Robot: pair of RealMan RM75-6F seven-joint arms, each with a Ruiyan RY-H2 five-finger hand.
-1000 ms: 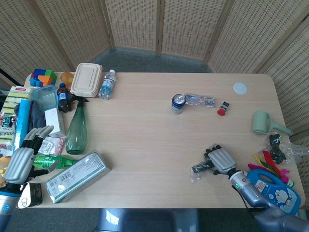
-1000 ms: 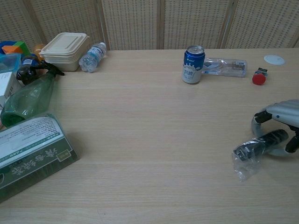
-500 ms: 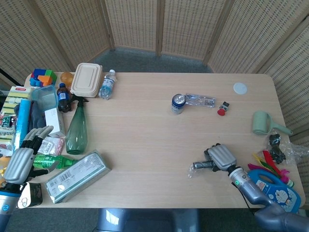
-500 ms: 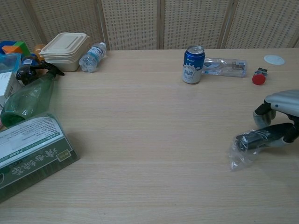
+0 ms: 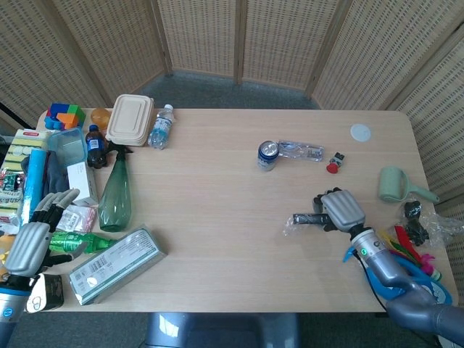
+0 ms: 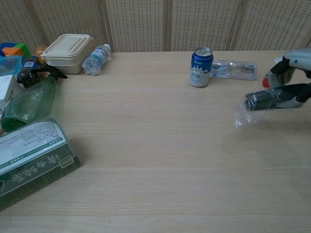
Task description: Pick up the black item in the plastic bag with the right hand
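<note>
The wooden table (image 5: pixel 217 210) is wide and pale, with a smooth grain and rounded corners. On its left side lies a long box (image 5: pixel 116 264) wrapped in shiny green foil with a white label, and next to it a green plastic spray bottle (image 5: pixel 115 194) lies flat, glossy and see-through. A beige clamshell food container (image 5: pixel 130 119) with soft rounded edges stands at the far left, and a small clear water bottle (image 5: pixel 161 127) lies just beside it. Near the middle of the far side a blue metal can (image 6: pixel 200 67) stands upright, touching a flattened transparent bottle (image 6: pixel 234 69).

The right hand (image 5: pixel 344 210), grey and ribbed on its back, grips one end of the black item (image 6: pixel 266 99), which is a dark cylinder inside a thin crinkled plastic bag (image 6: pixel 245 115). The item is held horizontally above the table, over the right part, and the loose bag end hangs down. The left hand (image 5: pixel 32 241) rests at the left edge with fingers spread apart, holding nothing.
</note>
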